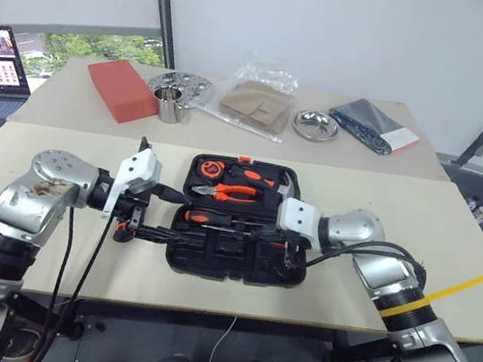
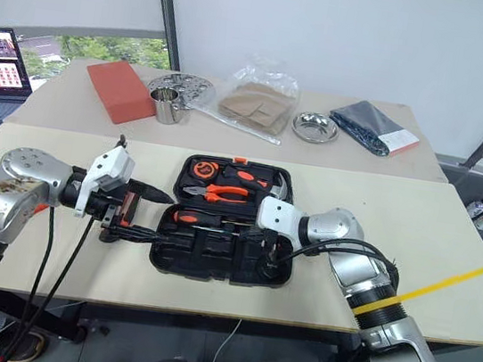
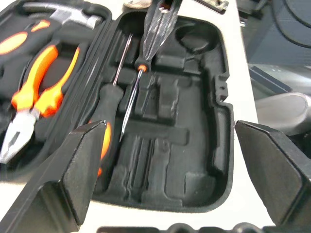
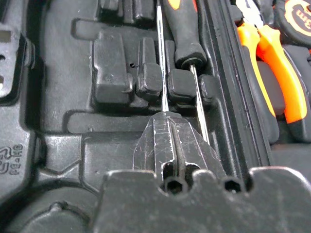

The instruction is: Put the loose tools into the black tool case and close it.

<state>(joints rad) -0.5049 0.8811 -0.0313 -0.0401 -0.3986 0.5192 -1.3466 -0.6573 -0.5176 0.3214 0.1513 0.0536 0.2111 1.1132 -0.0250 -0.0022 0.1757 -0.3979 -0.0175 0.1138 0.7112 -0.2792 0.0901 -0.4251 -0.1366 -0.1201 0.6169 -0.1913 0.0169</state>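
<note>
Right gripper [image 4: 167, 121] clamped on a screwdriver [image 3: 133, 92] handle inside the open case [image 3: 216, 145]; left gripper [image 1: 134, 206] wide, beside it. Risk: thin shaft twists, misses recess, blocks lid.

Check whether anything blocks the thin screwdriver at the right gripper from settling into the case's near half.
Nothing visible does. The right gripper is shut on the thin screwdriver, whose shaft lies low over the moulded recesses of the black tool case. The black-and-orange screwdriver lies alongside it, not under it.
</note>
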